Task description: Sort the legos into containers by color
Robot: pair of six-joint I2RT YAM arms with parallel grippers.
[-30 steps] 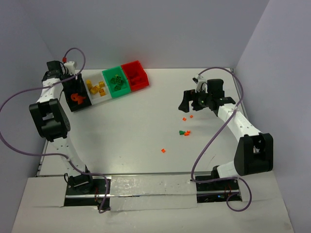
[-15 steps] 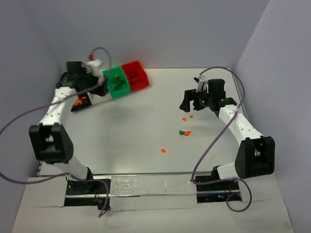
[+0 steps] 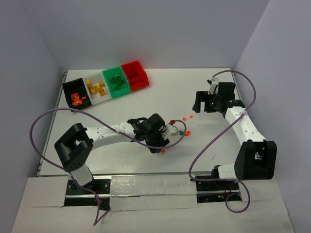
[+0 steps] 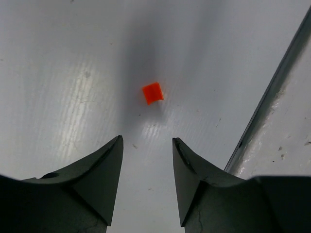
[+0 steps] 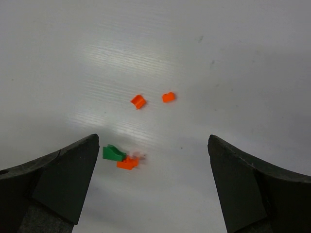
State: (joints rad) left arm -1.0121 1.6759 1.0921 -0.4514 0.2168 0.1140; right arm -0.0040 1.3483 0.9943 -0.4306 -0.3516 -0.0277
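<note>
My left gripper (image 3: pixel 159 147) reaches across the table's middle, open with nothing between its fingers. A small orange lego (image 4: pixel 152 92) lies on the table just beyond its fingertips (image 4: pixel 115 143), also seen from above as the orange lego (image 3: pixel 163 151). My right gripper (image 3: pixel 199 108) hovers wide open at the right. Below it lie a green lego (image 5: pixel 113 153) touching an orange one (image 5: pixel 128 163), and two more orange pieces (image 5: pixel 138 101) (image 5: pixel 168 97). The black (image 3: pixel 68 90), white (image 3: pixel 90 99), green (image 3: pixel 110 73) and red (image 3: pixel 131 64) containers stand in a row at the back left, holding sorted legos.
The table's near edge with its metal rail (image 4: pixel 272 97) runs close on the near side of my left gripper. A purple cable (image 3: pixel 53 112) loops over the left arm. Side walls (image 3: pixel 272 43) close in the table.
My left arm swung from the bins at the back left to the table's middle, over the lone orange lego, and its jaws narrowed. My right gripper drew back to the right.
</note>
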